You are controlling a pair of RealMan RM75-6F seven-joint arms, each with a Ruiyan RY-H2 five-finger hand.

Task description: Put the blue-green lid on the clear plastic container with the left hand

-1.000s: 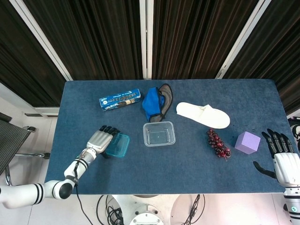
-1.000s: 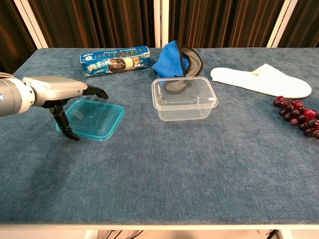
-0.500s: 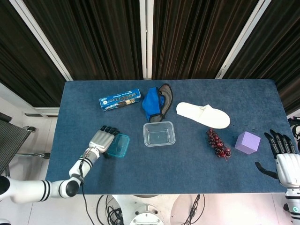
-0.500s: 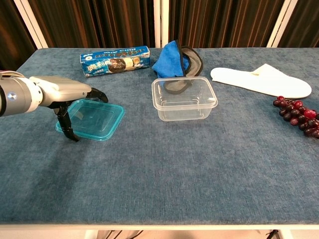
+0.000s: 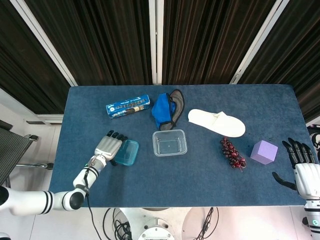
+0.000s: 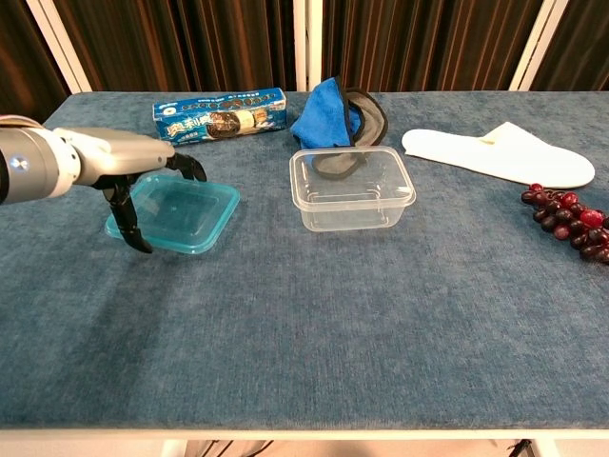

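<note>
A: Surface and room?
B: Desk [image 5: 200, 175] with a blue felt-like top, dark curtains [image 5: 110, 40] behind with pale vertical frames. A chair [image 5: 12, 150] sits off the desk's left edge.

A: What's on it, big to small?
B: White slipper [image 5: 216, 122], blue cloth [image 5: 163, 110] with a dark strap, clear plastic container [image 5: 169, 142], blue snack box [image 5: 128, 106], blue-green lid [image 5: 127, 152], purple cube [image 5: 264, 152], grapes [image 5: 232, 153].

A: Lid orientation?
B: Rounded rectangle, long axis roughly front to back on the desk, slightly skewed. In the chest view the lid [image 6: 181, 212] looks tipped, near-left edge lifted, far-right corner low. Can't tell if it's fully off the desk.

A: Lid versus hand?
B: Left hand [image 5: 108, 148] is on the lid's left side, fingers [image 6: 190, 167] over the top and the thumb [image 6: 128, 228] over the near-left edge. It's pinching the lid.

A: Lid versus container?
B: Lid lies left of the container, near but apart. Container [image 6: 352, 188] sits upright, open top, just in front of the cloth.

A: Right hand?
B: Right hand [image 5: 302, 167] at the desk's front right corner, fingers spread, holding nothing, near the cube.
</note>
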